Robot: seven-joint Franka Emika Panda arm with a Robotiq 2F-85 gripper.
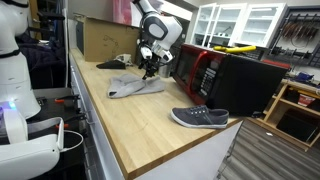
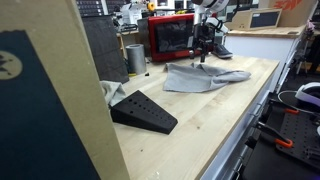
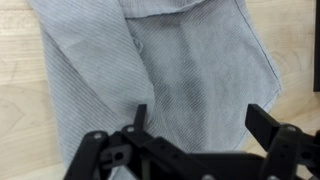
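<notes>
A grey cloth garment (image 1: 133, 87) lies spread on the light wooden table (image 1: 150, 130); it also shows in an exterior view (image 2: 200, 78) and fills the wrist view (image 3: 160, 70). My gripper (image 1: 149, 66) hangs just above the cloth's far end, in front of the red microwave; it also appears in an exterior view (image 2: 203, 52). In the wrist view the two fingers (image 3: 200, 120) stand wide apart over the cloth with nothing between them. The gripper is open and empty.
A red and black microwave (image 1: 205, 70) stands behind the cloth. A grey shoe (image 1: 200, 118) lies near the table's end. A cardboard box (image 1: 105, 38) is at the far end. A black wedge (image 2: 145, 110) and a metal cup (image 2: 135, 58) stand on the table.
</notes>
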